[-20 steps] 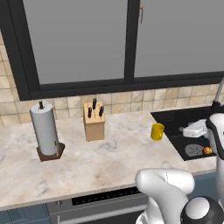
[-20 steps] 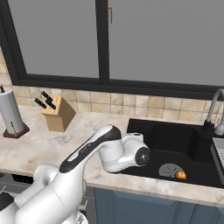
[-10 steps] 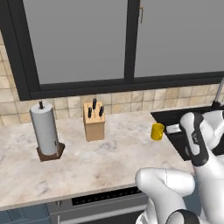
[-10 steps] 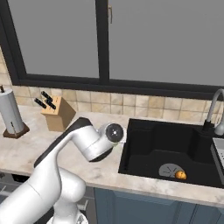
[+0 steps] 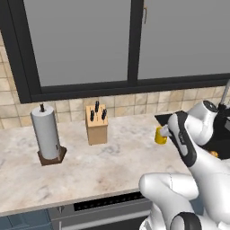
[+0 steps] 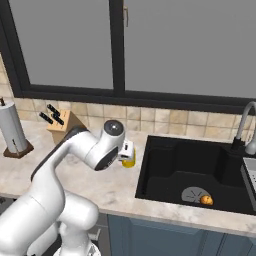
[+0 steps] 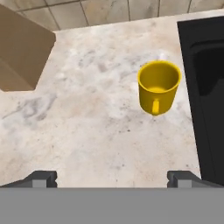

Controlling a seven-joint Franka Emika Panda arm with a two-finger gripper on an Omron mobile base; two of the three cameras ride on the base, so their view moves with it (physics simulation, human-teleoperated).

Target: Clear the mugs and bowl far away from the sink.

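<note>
- Yellow mug (image 7: 158,86): upright on the marble counter (image 7: 87,113), mouth open to the hand camera, handle turned toward the jaws. It sits ahead of the jaws and off toward the right-hand tip, not centred between them.
- The mug stands just beside the sink (image 7: 205,83) edge, apart from the rim by a narrow strip of counter. In the right base view it peeks out past the wrist (image 6: 128,158).
- Gripper (image 7: 112,178): jaws spread to full width, nothing between them; both dark tips are visible at the bottom of the hand view, well short of the mug.
- Step in hand, as I judge it: approach and grasp of the yellow mug, before carrying it away from the sink.
- To do well: shift the hand sideways toward the sink until the cup body lies midway between the tips, then advance and descend.
- Handle faces the jaws, so I would close across the round body or over the rim wall, keeping the handle clear of either finger.
- Risk: the sink-side finger has little counter to land on; a nudge could tip the mug into the basin.
- Knife block (image 7: 22,52) lies ahead and far to the left of the jaws, clear of the path.
- Teal mug and bowl: not located.
</note>
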